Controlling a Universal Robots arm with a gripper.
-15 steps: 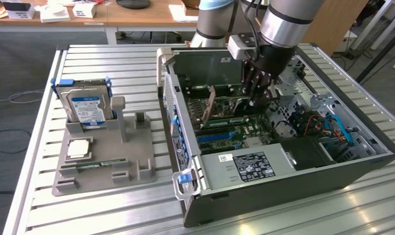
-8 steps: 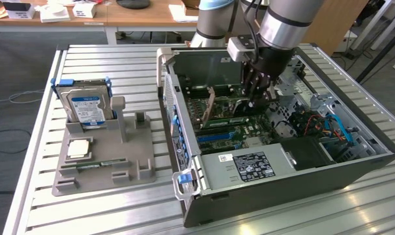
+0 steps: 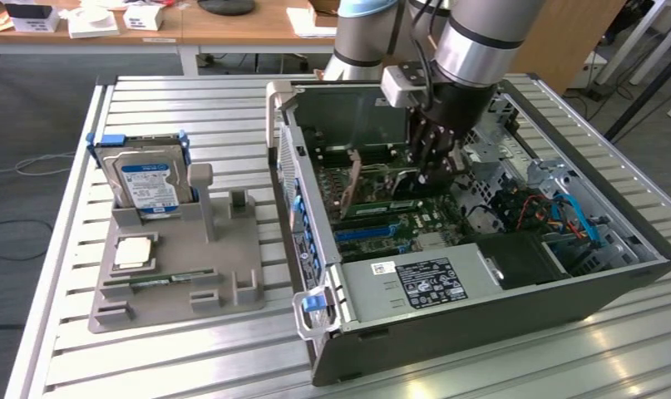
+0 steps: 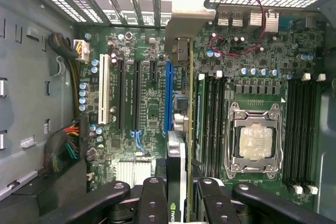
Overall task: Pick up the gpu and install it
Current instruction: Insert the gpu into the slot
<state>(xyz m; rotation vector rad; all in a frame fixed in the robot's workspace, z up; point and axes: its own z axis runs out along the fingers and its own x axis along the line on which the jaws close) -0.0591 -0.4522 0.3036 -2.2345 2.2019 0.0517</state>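
Inside the open black tower computer case [image 3: 480, 332], which lies on its side on the slatted silver metal desk [image 3: 146, 370], the black 2-fingered pincer [image 4: 178, 195] hangs low over the green motherboard [image 4: 152, 103]. Its jaws stand about half closed and clamp the gpu [image 4: 177, 156], a thin dark green-black card seen edge-on between the black fingers [image 4: 149, 192]. The card's long axis runs straight away from the pincer toward the case's rear slot openings, where its pale tan metal bracket [image 4: 181, 24] leads. That axis lies parallel to the long blue plastic expansion slot [image 4: 168, 93], with the card's edge just beside it rather than plainly over it. Whether the edge touches any slot I cannot tell. With 1 arm on the rig, no question of a nearer hand arises.
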